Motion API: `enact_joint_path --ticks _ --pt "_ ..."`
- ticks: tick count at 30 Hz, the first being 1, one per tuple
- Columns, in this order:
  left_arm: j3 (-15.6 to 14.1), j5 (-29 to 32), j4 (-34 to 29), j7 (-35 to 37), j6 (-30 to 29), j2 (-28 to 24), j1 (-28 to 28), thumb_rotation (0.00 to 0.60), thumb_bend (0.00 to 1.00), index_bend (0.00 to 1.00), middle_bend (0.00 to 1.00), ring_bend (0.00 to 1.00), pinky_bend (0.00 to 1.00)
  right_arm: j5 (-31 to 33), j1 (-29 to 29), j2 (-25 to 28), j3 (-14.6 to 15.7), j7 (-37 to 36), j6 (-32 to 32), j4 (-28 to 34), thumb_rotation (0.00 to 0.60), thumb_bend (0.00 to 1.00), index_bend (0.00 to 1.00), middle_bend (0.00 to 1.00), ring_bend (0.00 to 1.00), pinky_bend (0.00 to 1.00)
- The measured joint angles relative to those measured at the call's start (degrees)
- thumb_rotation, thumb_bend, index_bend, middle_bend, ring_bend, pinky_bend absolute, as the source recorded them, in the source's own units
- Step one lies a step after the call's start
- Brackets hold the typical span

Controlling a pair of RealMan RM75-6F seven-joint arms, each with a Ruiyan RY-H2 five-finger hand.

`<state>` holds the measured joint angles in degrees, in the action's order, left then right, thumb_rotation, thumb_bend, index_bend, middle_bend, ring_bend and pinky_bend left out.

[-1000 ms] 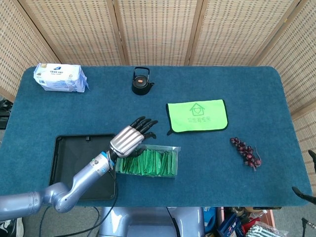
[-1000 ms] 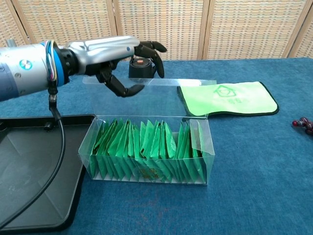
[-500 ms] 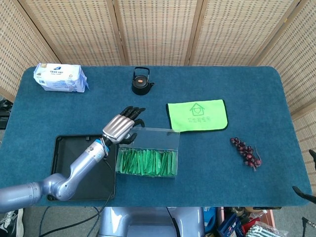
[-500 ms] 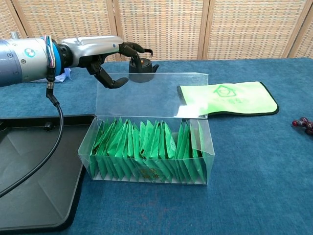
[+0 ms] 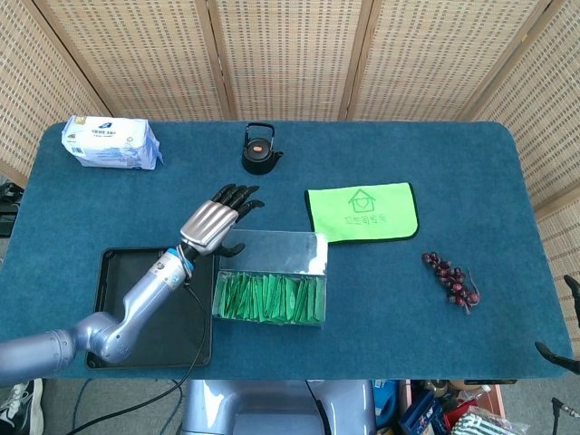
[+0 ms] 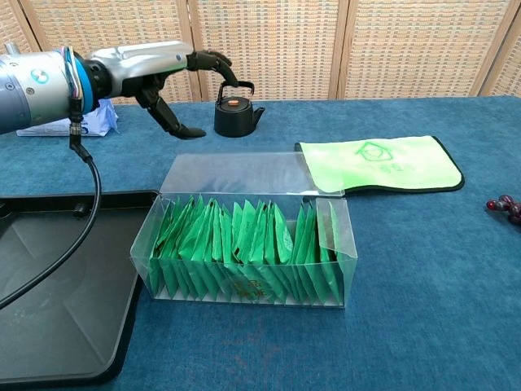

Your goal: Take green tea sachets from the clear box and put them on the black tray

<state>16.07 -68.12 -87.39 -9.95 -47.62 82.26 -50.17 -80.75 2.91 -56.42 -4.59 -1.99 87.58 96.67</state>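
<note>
Above the counter behind the clear box (image 6: 244, 244), the left hand (image 5: 210, 226) is held empty with fingers (image 6: 213, 61) spread, the lid folded back so the green tea sachets (image 6: 244, 248) can be reached.

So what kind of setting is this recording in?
Probably a staged lab tabletop: a table covered in blue cloth, woven screens closing off the back, and unrelated props such as a teapot and grapes.
</note>
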Motion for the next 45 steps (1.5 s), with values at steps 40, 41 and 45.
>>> enact_joint_path --ticks 40,41,45 --pt "-10.8 -22.2 -1.0 3.8 3.3 -0.9 -3.9 0.600 0.31 0.37 0.00 0.00 0.00 0.8 -0.2 -0.1 -0.2 0.8 -0.3 0.3 0.600 0.00 0.00 0.00 0.00 0.00" --pt "-10.6 -21.9 -0.6 2.9 3.6 -0.2 -4.3 0.600 0.31 0.37 0.00 0.00 0.00 0.9 -0.2 -0.1 -0.2 0.7 -0.3 0.2 0.600 0.00 0.00 0.00 0.00 0.00" --pt "-10.2 -20.6 0.8 -0.1 5.2 2.4 -5.7 0.600 0.31 0.38 0.00 0.00 0.00 1.3 -0.2 -0.1 -0.4 0.4 -0.4 0.1 0.600 0.00 0.00 0.00 0.00 0.00"
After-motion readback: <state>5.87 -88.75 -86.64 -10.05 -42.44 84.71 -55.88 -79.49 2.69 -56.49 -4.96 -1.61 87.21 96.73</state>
